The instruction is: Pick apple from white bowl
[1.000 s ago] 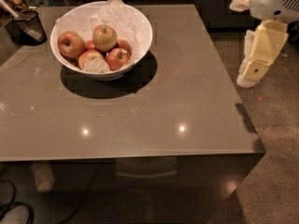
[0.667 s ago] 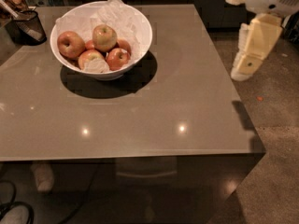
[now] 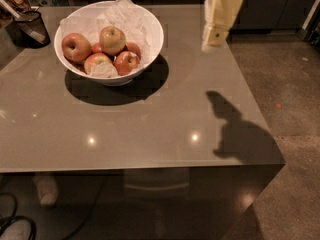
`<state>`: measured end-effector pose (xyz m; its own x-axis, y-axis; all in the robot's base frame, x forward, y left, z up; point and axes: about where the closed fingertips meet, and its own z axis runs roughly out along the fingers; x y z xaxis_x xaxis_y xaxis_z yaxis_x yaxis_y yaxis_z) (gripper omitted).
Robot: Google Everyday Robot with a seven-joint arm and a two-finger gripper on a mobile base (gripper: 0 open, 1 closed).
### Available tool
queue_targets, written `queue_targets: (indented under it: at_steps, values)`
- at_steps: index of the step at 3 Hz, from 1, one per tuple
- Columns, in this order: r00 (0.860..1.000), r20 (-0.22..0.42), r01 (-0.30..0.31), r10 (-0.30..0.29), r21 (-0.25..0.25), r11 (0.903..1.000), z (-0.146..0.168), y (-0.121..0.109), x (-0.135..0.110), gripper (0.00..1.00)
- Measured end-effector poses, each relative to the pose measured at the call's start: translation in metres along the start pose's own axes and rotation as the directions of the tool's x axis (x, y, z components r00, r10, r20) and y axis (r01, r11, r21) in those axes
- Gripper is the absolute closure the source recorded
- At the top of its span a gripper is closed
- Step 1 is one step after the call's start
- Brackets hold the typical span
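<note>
Uppermost in white bowl (image 3: 151, 53), apple (image 3: 112, 39); gripper (image 3: 214, 35) well right, aloft.

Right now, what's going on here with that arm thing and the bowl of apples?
A robot arm is after the palest apple in the white bowl. Its gripper hangs in the air above the far right side of the table, well to the right of the bowl and touching nothing. The palest apple rests among the redder apples on crumpled paper inside the bowl, not yet picked.
</note>
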<state>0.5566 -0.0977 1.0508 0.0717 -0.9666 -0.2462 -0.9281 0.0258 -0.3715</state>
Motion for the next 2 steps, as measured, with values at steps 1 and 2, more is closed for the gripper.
queue_targets:
  at_steps: [1,2]
  values:
    - [1.0,0.017,0.011,-0.012,0.018,0.9998,0.001,-0.006,-0.01,0.0]
    - [0.998,0.055,0.03,-0.032,0.04,0.9988,0.007,-0.018,-0.027,0.0]
